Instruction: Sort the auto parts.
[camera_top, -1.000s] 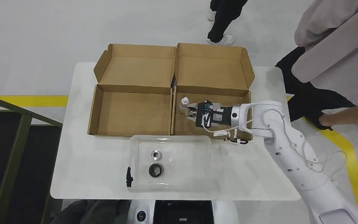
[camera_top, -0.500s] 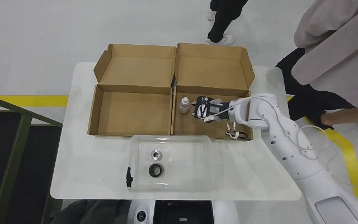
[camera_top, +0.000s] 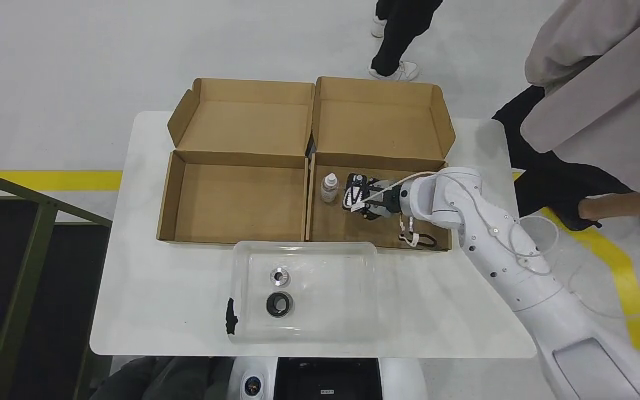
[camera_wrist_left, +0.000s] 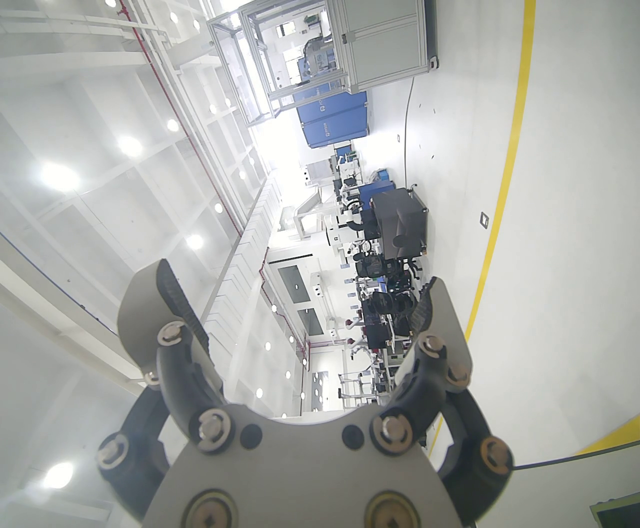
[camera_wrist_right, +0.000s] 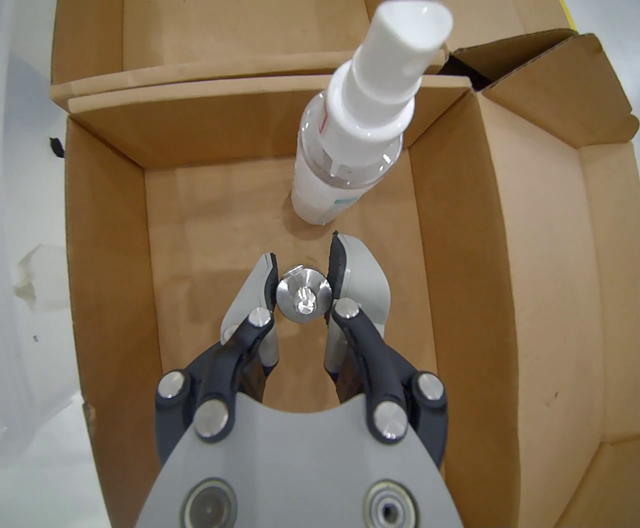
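The right gripper (camera_wrist_right: 303, 255) is clamping a round metal part (camera_wrist_right: 304, 299) inside the right cardboard box (camera_wrist_right: 105, 250), just beside a spray bottle (camera_wrist_right: 350, 140) standing near that box's left wall. The clear tub (camera_top: 340, 300) at the table's front edge is holding a silver part (camera_top: 278, 274) and a dark ring (camera_top: 278, 303). The left gripper (camera_wrist_left: 297, 280) is pointing into the room, its jaws apart.

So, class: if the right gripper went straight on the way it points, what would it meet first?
Probably the spray bottle, standing just ahead of the right gripper and its metal part inside the cardboard box; depth is unclear, so it might only graze it.
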